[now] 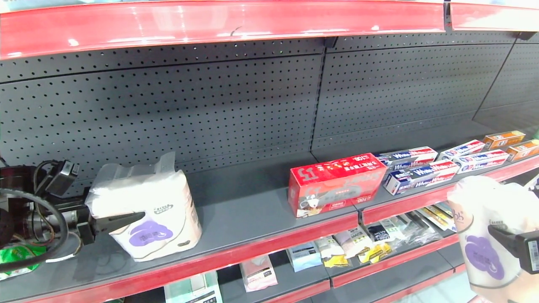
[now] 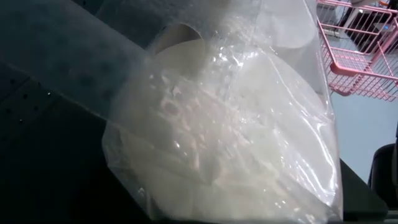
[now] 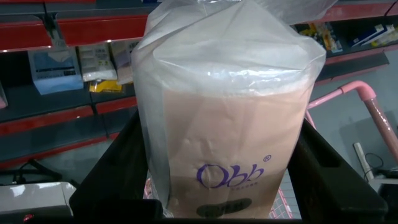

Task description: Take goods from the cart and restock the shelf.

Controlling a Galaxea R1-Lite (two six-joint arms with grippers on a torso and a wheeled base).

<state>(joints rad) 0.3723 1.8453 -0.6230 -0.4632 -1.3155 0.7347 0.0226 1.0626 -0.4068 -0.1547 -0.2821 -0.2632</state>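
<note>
A plastic-wrapped pack of white toilet rolls with a purple mark stands on the grey shelf board at its left end. My left gripper is shut on it from the left, one dark finger lying across its front. The left wrist view shows the same pack very close. At the lower right, in front of the shelf and below its board, my right gripper is shut on a second pack of toilet rolls. The right wrist view has that pack upright between the two black fingers.
A red box lies mid-shelf, with toothpaste boxes and orange boxes to its right. Bare board lies between the left pack and the red box. Small packets fill the lower shelf. The pink cart stands behind.
</note>
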